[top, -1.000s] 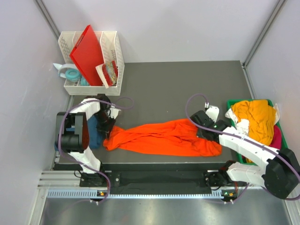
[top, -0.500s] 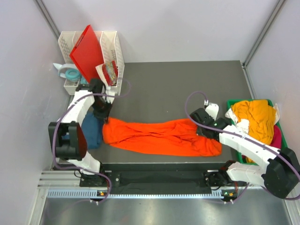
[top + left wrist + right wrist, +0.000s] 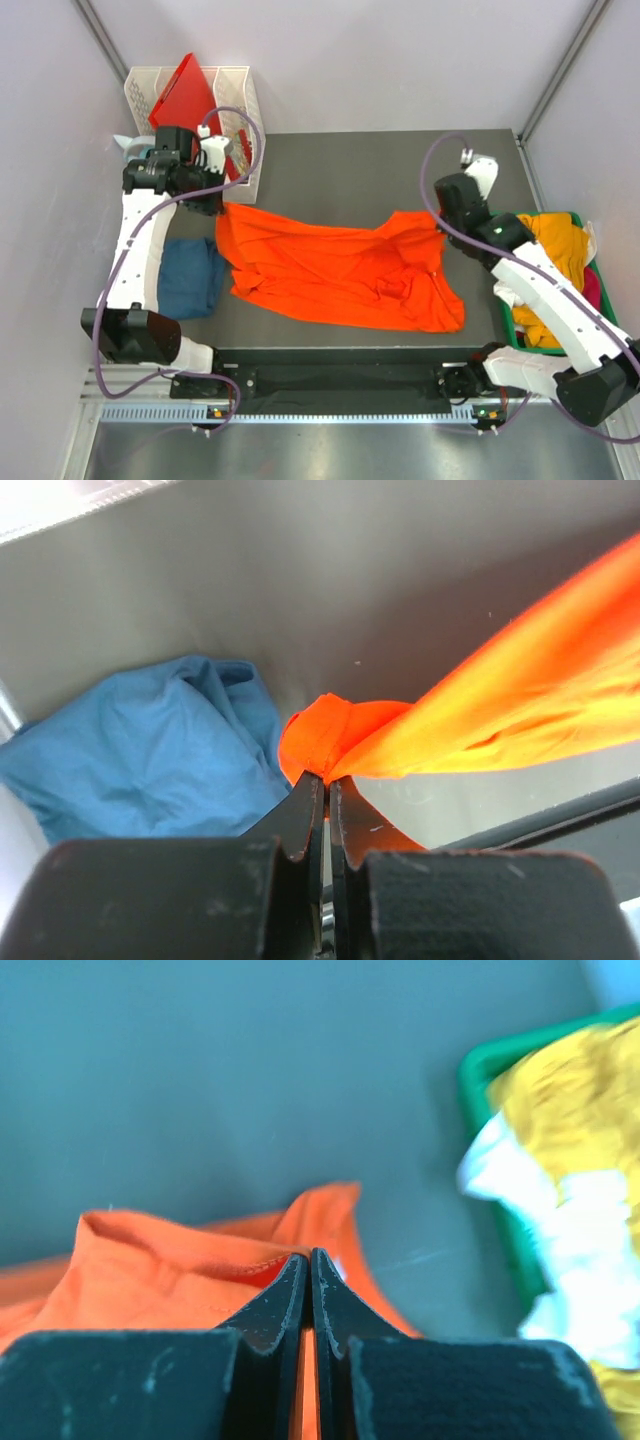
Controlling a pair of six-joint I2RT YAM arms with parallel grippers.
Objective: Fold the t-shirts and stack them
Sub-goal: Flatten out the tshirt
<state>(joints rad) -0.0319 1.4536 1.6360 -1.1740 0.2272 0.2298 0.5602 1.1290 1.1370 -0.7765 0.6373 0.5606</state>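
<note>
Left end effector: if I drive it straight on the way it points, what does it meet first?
Past the orange t-shirt corner it is shut on, the left end effector likely meets bare table, just right of the blue t-shirt in its wrist view; depth is unclear.

A stiff red plastic board (image 3: 185, 95) leans in a white slotted plastic rack (image 3: 245, 100) at the dark grey counter's (image 3: 350, 170) far left corner. A green plastic bin (image 3: 478, 1068) sits at the right edge.
</note>
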